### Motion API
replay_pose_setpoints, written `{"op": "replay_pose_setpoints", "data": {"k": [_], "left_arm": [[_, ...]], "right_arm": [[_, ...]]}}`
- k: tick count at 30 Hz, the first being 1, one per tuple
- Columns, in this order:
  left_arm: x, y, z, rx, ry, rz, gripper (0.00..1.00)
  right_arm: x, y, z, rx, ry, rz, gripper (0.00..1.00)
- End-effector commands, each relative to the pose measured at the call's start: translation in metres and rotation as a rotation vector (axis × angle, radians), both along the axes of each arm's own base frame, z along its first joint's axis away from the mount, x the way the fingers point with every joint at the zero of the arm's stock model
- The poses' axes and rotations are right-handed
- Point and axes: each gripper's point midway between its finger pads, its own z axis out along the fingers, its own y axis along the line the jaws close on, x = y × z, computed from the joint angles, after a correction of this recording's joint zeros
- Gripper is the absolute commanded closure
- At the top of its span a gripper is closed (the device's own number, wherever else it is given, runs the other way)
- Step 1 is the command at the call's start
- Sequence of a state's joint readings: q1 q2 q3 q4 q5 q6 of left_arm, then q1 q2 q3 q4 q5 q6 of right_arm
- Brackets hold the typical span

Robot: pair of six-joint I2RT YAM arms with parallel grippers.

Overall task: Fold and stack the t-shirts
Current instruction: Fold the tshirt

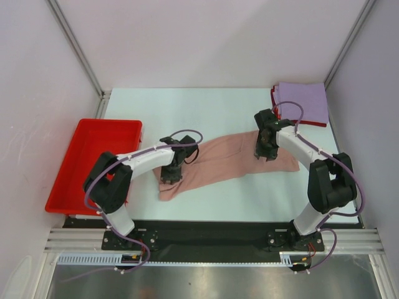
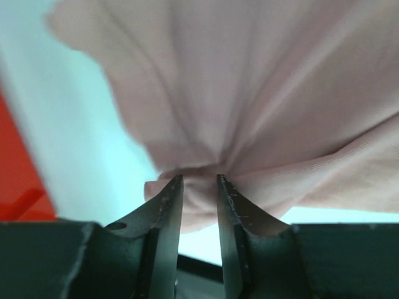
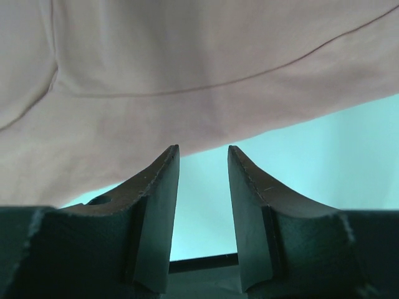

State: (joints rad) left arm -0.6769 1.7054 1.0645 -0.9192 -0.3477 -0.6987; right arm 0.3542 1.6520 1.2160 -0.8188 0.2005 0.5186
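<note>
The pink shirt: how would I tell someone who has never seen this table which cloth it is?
Start at the pale table. The pink shirt lies spread across its middle, to the right of the red tray. Unlike the lavender shirt folded in the far right corner, it is unfolded and rumpled.

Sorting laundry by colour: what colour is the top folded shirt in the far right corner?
The top folded shirt is lavender, clearest in the top external view.
</note>
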Motion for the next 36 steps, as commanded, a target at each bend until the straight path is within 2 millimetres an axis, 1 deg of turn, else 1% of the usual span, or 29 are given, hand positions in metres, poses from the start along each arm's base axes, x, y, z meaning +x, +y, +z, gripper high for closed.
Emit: {"op": "replay_pose_setpoints", "data": {"k": [1, 3, 4, 6, 8, 9, 10, 13, 14, 15, 16, 17, 18, 19, 20, 22, 23, 24, 25, 26, 27, 28, 29, 30, 31, 32, 33, 34, 36], "left_arm": [[0.023, 0.009, 0.047, 0.036, -0.084, 0.019, 0.66], [0.039, 0.013, 0.065, 0.033, -0.126, 0.024, 0.65], [0.047, 0.011, 0.074, 0.016, -0.151, 0.027, 0.64], [0.058, 0.012, 0.079, -0.007, -0.17, 0.032, 0.64], [0.068, 0.009, 0.083, -0.039, -0.191, 0.023, 0.64], [0.072, 0.01, 0.083, -0.05, -0.189, 0.034, 0.64], [0.076, 0.009, 0.087, -0.064, -0.206, 0.033, 0.64], [0.086, 0.007, 0.098, -0.096, -0.258, 0.024, 0.63], [0.089, 0.006, 0.101, -0.107, -0.274, 0.022, 0.64], [0.091, 0.007, 0.103, -0.116, -0.282, 0.025, 0.64], [0.092, 0.006, 0.104, -0.129, -0.285, 0.023, 0.64], [0.093, 0.006, 0.108, -0.136, -0.3, 0.025, 0.64], [0.092, 0.006, 0.11, -0.142, -0.307, 0.023, 0.64], [0.091, 0.007, 0.109, -0.142, -0.309, 0.022, 0.64], [0.092, 0.01, 0.113, -0.147, -0.325, 0.025, 0.64], [0.089, 0.014, 0.11, -0.15, -0.326, 0.031, 0.63], [0.088, 0.019, 0.109, -0.153, -0.327, 0.038, 0.63], [0.087, 0.02, 0.113, -0.168, -0.34, 0.042, 0.63], [0.082, 0.025, 0.109, -0.164, -0.33, 0.049, 0.63], [0.081, 0.025, 0.108, -0.181, -0.337, 0.044, 0.63], [0.08, 0.028, 0.115, -0.2, -0.362, 0.048, 0.63], [0.078, 0.03, 0.11, -0.207, -0.37, 0.044, 0.63], [0.077, 0.033, 0.111, -0.216, -0.38, 0.039, 0.61], [0.076, 0.035, 0.114, -0.226, -0.4, 0.033, 0.59], [0.077, 0.035, 0.118, -0.249, -0.44, 0.026, 0.57], [0.077, 0.036, 0.119, -0.257, -0.455, 0.012, 0.56], [0.077, 0.034, 0.12, -0.274, -0.463, 0.004, 0.56], [0.079, 0.031, 0.122, -0.296, -0.483, -0.008, 0.55], [0.08, 0.028, 0.121, -0.308, -0.478, -0.017, 0.55]], "right_arm": [[0.022, -0.007, 0.012, 0.017, -0.067, 0.0, 0.58], [0.032, -0.01, 0.017, 0.002, -0.077, -0.001, 0.58], [0.035, -0.017, 0.011, -0.024, -0.057, -0.017, 0.58], [0.046, -0.02, 0.012, -0.04, -0.065, -0.017, 0.58], [0.054, -0.026, 0.001, -0.078, -0.047, -0.027, 0.59], [0.064, -0.026, 0.004, -0.086, -0.062, -0.028, 0.59], [0.068, -0.028, -0.009, -0.107, -0.041, -0.023, 0.59], [0.084, -0.027, -0.018, -0.134, -0.047, -0.029, 0.6], [0.087, -0.025, -0.029, -0.141, -0.031, -0.023, 0.6], [0.092, -0.022, -0.033, -0.141, -0.037, -0.018, 0.59], [0.101, -0.016, -0.033, -0.132, -0.064, -0.007, 0.59], [0.103, -0.009, -0.045, -0.147, -0.049, 0.026, 0.59], [0.106, -0.004, -0.049, -0.158, -0.051, 0.041, 0.59], [0.117, 0.002, -0.047, -0.164, -0.074, 0.053, 0.59], [0.12, 0.008, -0.059, -0.173, -0.058, 0.075, 0.59], [0.131, 0.026, -0.064, -0.165, -0.08, 0.113, 0.58], [0.145, 0.035, -0.057, -0.152, -0.114, 0.121, 0.58], [0.147, 0.045, -0.073, -0.157, -0.093, 0.147, 0.58], [0.153, 0.053, -0.077, -0.148, -0.098, 0.162, 0.58], [0.17, 0.067, -0.068, -0.128, -0.142, 0.177, 0.58], [0.174, 0.074, -0.085, -0.132, -0.121, 0.201, 0.58], [0.178, 0.09, -0.088, -0.116, -0.126, 0.231, 0.57], [0.194, 0.106, -0.077, -0.096, -0.177, 0.246, 0.57], [0.202, 0.119, -0.072, -0.081, -0.202, 0.264, 0.58], [0.2, 0.135, -0.089, -0.071, -0.182, 0.304, 0.57], [0.205, 0.144, -0.088, -0.058, -0.194, 0.316, 0.57], [0.221, 0.159, -0.069, -0.031, -0.252, 0.324, 0.57], [0.22, 0.166, -0.073, -0.015, -0.241, 0.33, 0.56], [0.229, 0.175, -0.05, 0.02, -0.285, 0.321, 0.56]]}}
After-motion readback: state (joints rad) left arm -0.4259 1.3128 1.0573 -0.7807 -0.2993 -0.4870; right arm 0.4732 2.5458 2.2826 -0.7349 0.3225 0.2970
